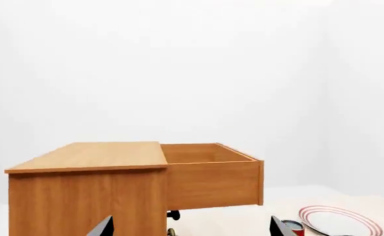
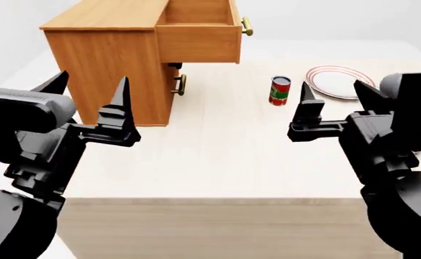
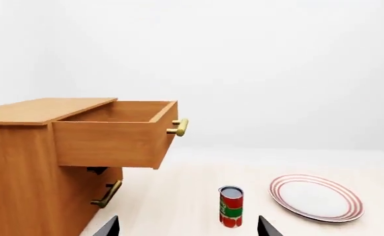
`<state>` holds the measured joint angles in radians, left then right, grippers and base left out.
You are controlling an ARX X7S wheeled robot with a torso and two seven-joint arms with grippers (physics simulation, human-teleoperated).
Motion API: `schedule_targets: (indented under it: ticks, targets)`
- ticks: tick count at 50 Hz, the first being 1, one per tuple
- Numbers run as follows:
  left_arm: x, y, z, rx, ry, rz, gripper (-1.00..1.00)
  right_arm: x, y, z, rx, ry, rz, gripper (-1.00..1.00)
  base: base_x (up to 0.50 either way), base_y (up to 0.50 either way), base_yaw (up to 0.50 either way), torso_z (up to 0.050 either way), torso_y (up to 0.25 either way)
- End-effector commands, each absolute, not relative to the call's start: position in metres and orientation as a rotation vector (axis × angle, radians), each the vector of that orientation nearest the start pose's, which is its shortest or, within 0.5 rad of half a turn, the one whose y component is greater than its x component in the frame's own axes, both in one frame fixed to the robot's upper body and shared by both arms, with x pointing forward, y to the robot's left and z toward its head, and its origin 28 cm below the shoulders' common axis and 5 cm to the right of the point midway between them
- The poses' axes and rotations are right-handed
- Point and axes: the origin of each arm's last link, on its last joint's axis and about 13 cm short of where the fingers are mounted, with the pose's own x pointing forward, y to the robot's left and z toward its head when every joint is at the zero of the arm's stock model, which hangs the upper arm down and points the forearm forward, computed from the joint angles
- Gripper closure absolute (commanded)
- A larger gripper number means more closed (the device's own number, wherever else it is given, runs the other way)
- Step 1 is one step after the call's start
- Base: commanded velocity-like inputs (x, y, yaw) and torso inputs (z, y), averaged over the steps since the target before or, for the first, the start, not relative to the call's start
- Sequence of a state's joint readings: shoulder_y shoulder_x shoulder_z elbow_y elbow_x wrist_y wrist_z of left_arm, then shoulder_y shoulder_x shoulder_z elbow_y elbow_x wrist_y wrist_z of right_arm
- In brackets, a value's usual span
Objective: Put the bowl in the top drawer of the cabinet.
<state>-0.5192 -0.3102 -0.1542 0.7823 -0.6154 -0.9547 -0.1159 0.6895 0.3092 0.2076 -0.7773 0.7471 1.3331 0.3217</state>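
Top drawer point(image 2: 198, 32) of the cabinet point(image 2: 113, 65) is pulled fully out. Bowl can't be made out for certain in any of the 3 views; can't tell whether it's in the drawer or not. Left gripper point(image 2: 91, 100) and right gripper point(image 2: 330, 100) both spread, holding nothing. Suggest making sure the bowl is in the drawer before closing; steer clear of the can point(image 2: 280, 90) and plate point(image 2: 339, 82).

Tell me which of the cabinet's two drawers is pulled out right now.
The top drawer, the shallower one: its box juts from the cabinet with the inside open upward. The lower drawer sits shut.
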Motion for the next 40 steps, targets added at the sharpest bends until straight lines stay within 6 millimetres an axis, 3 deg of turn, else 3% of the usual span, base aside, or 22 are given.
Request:
schedule_targets:
  ticks: [1,10,19,30,40]
  targets:
    - [0.23,0.257,0.305,-0.017,-0.437,-0.251,-1.0,0.223,-0.151,0.314,-0.133,-0.244,0.099,-1.0,0.11,0.0,0.0,0.0,0.0]
    - [0.243,0.264,0.355,0.005,-0.461,-0.227,-1.0,0.244,-0.161,0.362,-0.16,-0.301,0.095,-1.0,0.15,0.0,0.0,0.0,0.0]
    - [0.234,0.263,0.397,0.046,-0.499,-0.251,-1.0,0.265,-0.163,0.398,-0.177,-0.335,0.115,-1.0,0.19,0.0,0.0,0.0,0.0]
    - [0.235,0.265,0.428,0.026,-0.506,-0.27,-1.0,0.272,-0.163,0.422,-0.18,-0.362,0.13,-1.0,0.2,0.0,0.0,0.0,0.0]
    - [0.238,0.264,0.432,0.04,-0.499,-0.271,-1.0,0.271,-0.166,0.426,-0.183,-0.375,0.122,-1.0,0.23,0.0,0.0,0.0,0.0]
